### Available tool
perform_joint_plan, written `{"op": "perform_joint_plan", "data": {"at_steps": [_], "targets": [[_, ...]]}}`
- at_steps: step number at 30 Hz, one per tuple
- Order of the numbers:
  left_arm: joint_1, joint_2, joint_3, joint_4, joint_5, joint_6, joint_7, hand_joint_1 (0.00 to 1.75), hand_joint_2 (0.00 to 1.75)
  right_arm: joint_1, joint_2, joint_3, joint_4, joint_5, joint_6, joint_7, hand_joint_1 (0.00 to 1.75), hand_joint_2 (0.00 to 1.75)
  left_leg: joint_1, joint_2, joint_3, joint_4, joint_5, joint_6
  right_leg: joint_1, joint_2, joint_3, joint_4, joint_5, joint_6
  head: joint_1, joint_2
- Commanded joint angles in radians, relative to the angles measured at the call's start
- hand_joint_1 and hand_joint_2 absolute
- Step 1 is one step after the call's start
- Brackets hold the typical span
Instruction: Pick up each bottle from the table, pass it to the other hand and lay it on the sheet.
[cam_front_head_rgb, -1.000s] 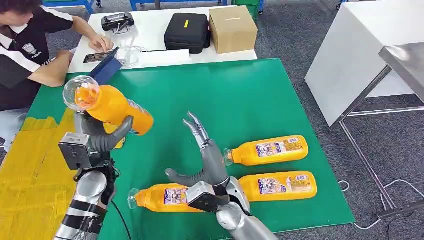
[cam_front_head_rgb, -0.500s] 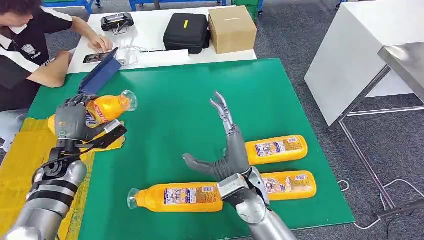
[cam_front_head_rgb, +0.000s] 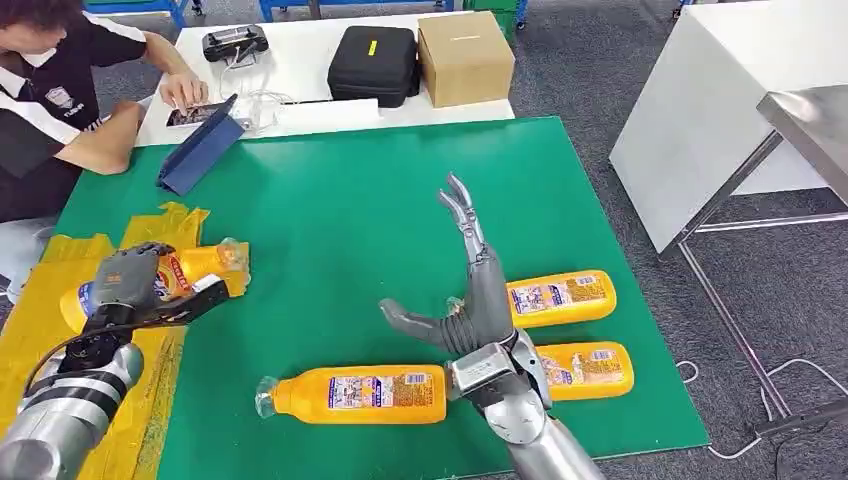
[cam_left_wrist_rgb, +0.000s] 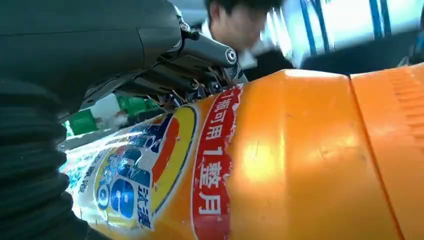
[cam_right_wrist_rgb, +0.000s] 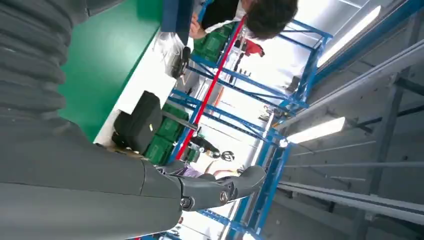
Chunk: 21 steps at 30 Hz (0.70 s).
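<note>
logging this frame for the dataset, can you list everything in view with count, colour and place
orange bottles: 4; three lying on the green table near the right hand, one held over the sheet
yellow sheet: 1, crumpled, at the table's left edge
green table: 1, centre
blue tablet case: 1, far left of the green table
white table: 1, behind the green one
black case: 1, on the white table
cardboard box: 1, brown, beside the black case
black controller: 1, on the white table
person: 1, black shirt, seated far left
left hand: grips a bottle
right hand: holds nothing, fingers spread
</note>
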Motion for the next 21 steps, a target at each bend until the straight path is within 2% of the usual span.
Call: {"op": "perform_joint_plan", "data": {"at_steps": [1, 2, 3, 9, 13, 16, 21], "targets": [[-0.05, -0.017, 0.005, 0.214, -0.01, -0.009, 0.033, 1.75, 1.75, -0.03, -0.022, -0.01, 0.027, -0.016, 0.016, 0.0, 0.0, 1.75, 0.001, -0.002, 0.005, 0.001, -0.002, 0.0, 0.001, 0.0, 0.006, -0.001, -0.001, -0.001, 0.0, 0.0], [-0.049, -0.017, 0.004, 0.216, -0.011, -0.009, 0.035, 0.31, 1.75, -0.03, -0.021, -0.011, 0.028, -0.016, 0.016, 0.0, 0.0, 1.75, 0.002, -0.003, 0.006, 0.001, -0.003, 0.0, 0.002, -0.001, 0.007, -0.001, -0.002, -0.002, 0.0, 0.0], [-0.05, -0.016, -0.001, 0.22, -0.024, -0.011, 0.058, 0.0, 1.75, -0.03, -0.019, -0.012, 0.029, -0.016, 0.014, 0.0, 0.0, 1.75, 0.002, -0.003, 0.007, 0.001, -0.003, 0.0, 0.002, -0.001, 0.008, -0.001, -0.002, -0.002, 0.0, 0.0], [-0.035, -0.02, 0.052, 0.213, 0.0, 0.042, 0.059, 0.0, 1.75, -0.023, -0.016, -0.011, 0.034, -0.016, 0.006, 0.0, 0.0, 1.75, 0.002, -0.001, 0.005, 0.0, -0.002, 0.0, 0.001, 0.001, 0.006, -0.001, -0.001, -0.001, 0.0, 0.0], [-0.022, -0.035, 0.1, 0.195, 0.043, 0.095, 0.006, 0.0, 1.75, -0.019, -0.017, -0.016, 0.034, -0.015, -0.002, 0.0, 0.0, 1.75, 0.002, -0.002, 0.006, 0.0, -0.002, 0.0, 0.001, 0.0, 0.006, -0.001, -0.001, -0.001, 0.0, 0.0], [0.002, -0.05, 0.145, 0.146, 0.087, 0.202, -0.07, 0.0, 1.75, -0.013, -0.02, -0.017, 0.037, -0.013, -0.011, -0.001, 0.0, 1.75, 0.002, -0.003, 0.006, 0.0, -0.002, 0.0, 0.001, -0.001, 0.006, -0.001, -0.001, -0.001, 0.0, 0.0], [0.002, -0.05, 0.145, 0.146, 0.087, 0.202, -0.07, 0.0, 1.75, -0.013, -0.02, -0.017, 0.037, -0.013, -0.011, -0.001, 0.0, 1.75, 0.002, -0.004, 0.004, 0.0, -0.001, 0.0, 0.001, -0.002, 0.005, -0.001, -0.001, -0.001, 0.0, 0.0]]}}
